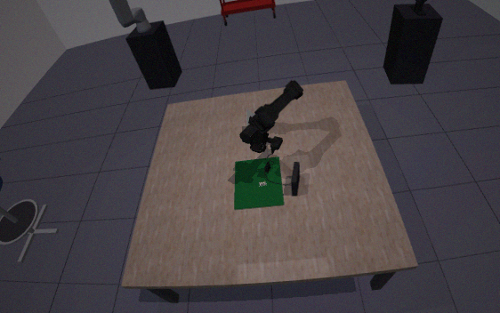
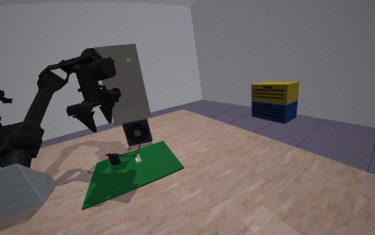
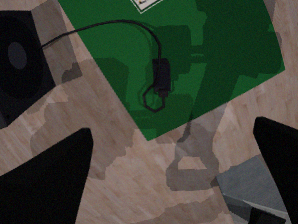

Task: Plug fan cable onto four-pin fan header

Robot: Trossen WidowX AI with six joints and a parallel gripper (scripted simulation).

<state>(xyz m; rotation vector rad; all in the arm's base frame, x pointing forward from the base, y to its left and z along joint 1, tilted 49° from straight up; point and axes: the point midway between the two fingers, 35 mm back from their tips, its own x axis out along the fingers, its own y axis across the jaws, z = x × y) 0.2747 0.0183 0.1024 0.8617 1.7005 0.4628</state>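
Observation:
The black fan plug (image 1: 268, 167) (image 2: 114, 159) (image 3: 161, 74) lies on the green board (image 1: 258, 197) (image 2: 160, 160) (image 3: 105, 45), near the edge on the arm's side. A thin black cable (image 3: 120, 21) curves from it to the black fan (image 1: 295, 179) (image 2: 137, 133) (image 3: 17, 55), which stands beside the board. The small white header (image 1: 262, 184) (image 2: 137, 159) (image 3: 146, 4) is nearer the board's middle, apart from the plug, and is cut off at the top of the wrist view. My gripper (image 2: 103, 127) (image 3: 177, 131) is open and empty, above the table and short of the plug, touching nothing.
A grey block (image 2: 27, 190) (image 3: 255, 185) stands on the arm's side of the board. A tall grey panel (image 2: 128, 93) shows behind the fan in the exterior view. A yellow and blue crate stack (image 2: 275, 101) stands beyond the table (image 1: 200, 249).

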